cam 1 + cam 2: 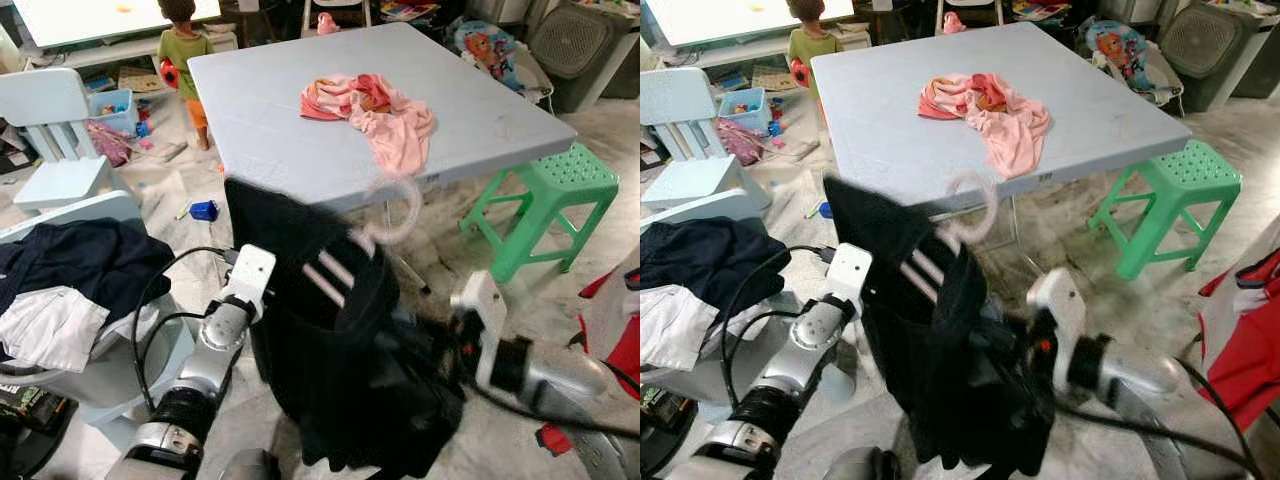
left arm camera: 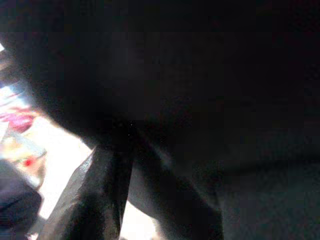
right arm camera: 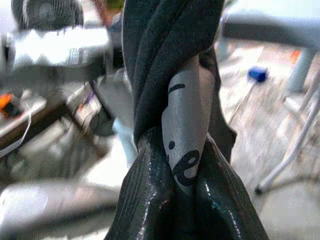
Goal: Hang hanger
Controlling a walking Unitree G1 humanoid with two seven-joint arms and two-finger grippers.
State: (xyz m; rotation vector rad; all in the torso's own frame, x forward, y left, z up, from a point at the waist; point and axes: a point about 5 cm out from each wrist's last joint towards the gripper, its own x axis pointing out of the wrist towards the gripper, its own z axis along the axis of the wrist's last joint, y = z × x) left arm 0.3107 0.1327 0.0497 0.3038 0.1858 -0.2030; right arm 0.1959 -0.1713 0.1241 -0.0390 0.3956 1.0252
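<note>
Both arms hold up a black garment [image 1: 340, 370] in front of the robot, below the near edge of the grey tabletop [image 1: 270, 130]. A pale pink hanger [image 1: 385, 215] sits inside the garment, its hook sticking out above the collar, blurred, just in front of the tabletop edge; two pale bars of it show in the neck opening. Right claw [image 3: 182, 165] is clenched on a bunched fold of the black garment with a grey printed patch, fingers [image 3: 150, 200] pressed tight either side. Left claw [image 2: 115, 165] is buried against the dark fabric; one finger is visible, cannot tell if it grips. Pink clothes [image 1: 375, 110] lie crumpled on the tabletop. Green stool [image 1: 545, 200] stands to the right, a light blue chair [image 1: 55, 130] to the left. A person [image 1: 183, 55] stands at the tabletop's far left corner. Dark and white clothes [image 1: 70, 280] are piled at left.
</note>
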